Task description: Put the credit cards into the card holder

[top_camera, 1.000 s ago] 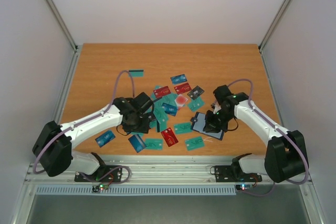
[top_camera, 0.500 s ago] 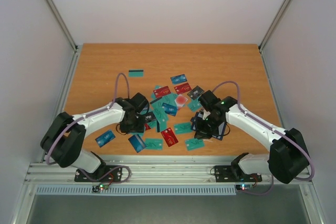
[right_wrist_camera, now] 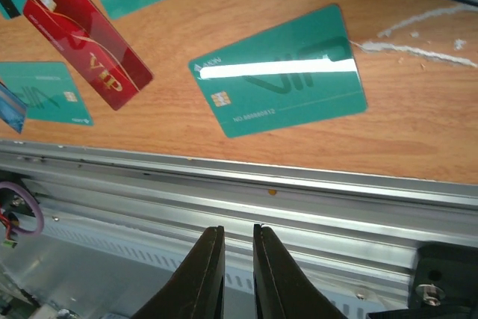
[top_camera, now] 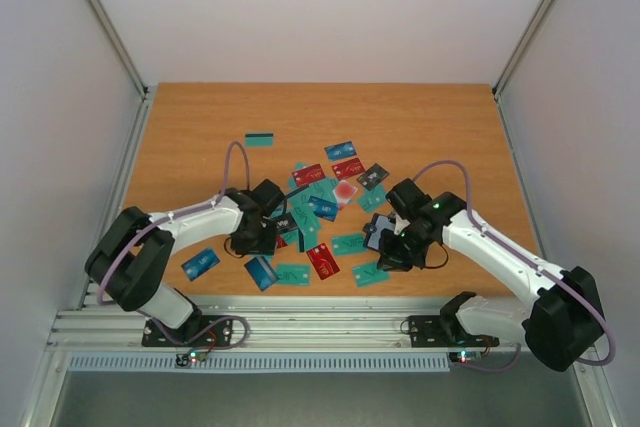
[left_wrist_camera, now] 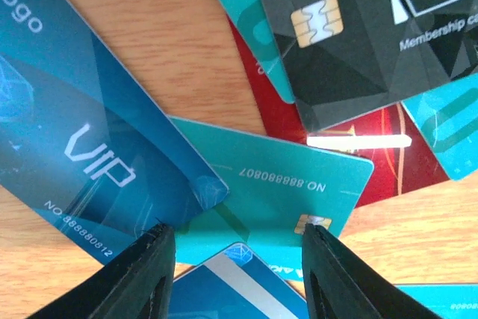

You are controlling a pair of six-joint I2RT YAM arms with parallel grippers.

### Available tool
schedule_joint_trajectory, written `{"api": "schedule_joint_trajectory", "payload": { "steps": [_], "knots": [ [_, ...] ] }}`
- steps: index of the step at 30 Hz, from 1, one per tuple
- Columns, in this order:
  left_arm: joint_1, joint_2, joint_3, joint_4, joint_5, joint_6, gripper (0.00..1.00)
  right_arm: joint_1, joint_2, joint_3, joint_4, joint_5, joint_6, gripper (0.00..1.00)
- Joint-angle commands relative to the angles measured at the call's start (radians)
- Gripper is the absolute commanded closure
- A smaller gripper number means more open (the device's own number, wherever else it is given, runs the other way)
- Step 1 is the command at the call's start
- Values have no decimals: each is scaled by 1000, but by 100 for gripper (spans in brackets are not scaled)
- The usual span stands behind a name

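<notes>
Left gripper (left_wrist_camera: pixel 237 233) sits low over the credit cards (top_camera: pixel 322 261), centre of the top view. Jaws are part-open astride a teal card (left_wrist_camera: pixel 276 184), likely to pinch its edges. Right gripper (right_wrist_camera: pixel 237 231) is almost closed with nothing seen between. The card holder (top_camera: pixel 376 233) lies under it right of centre, not touched.

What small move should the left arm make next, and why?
Probably close the left fingers onto the teal card. They stand open, low over the pile, with part of this card between their tips. A blue VIP card overlaps one of its corners, so a slow pinch seems safest.
</notes>
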Motion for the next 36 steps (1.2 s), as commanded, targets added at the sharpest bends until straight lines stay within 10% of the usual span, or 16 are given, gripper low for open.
{"api": "schedule_joint_trajectory", "payload": {
  "steps": [1,36],
  "knots": [
    [-9,-32,-65,14,25,-46,52,6,-35,-26,-40,22,3,86],
    [-269,-46,-61,-60,54,-199,55,32,-78,-155,229,-174,127,82]
  ]
}}
